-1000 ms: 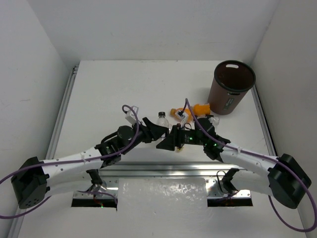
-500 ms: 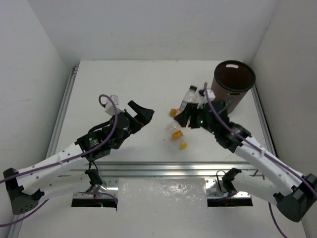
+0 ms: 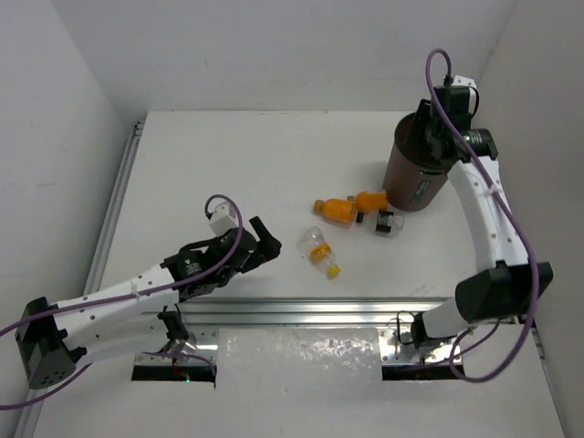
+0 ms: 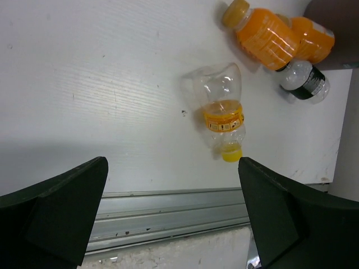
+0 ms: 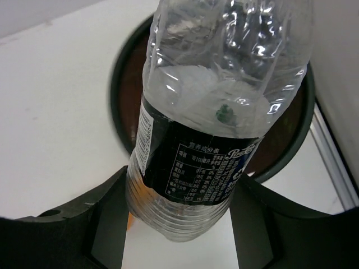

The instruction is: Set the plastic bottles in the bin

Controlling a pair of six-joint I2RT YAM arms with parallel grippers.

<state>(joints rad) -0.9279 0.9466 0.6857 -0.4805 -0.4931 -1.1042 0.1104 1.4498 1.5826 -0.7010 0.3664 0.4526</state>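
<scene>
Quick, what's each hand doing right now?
Left gripper: open, empty.
Right gripper: closed on a clear bottle with a dark label, above the bin.

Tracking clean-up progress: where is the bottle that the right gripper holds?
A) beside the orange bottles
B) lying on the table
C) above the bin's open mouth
C: the right wrist view shows the right gripper clamped on the clear bottle, with the bin rim and brown inside directly behind it.
</scene>
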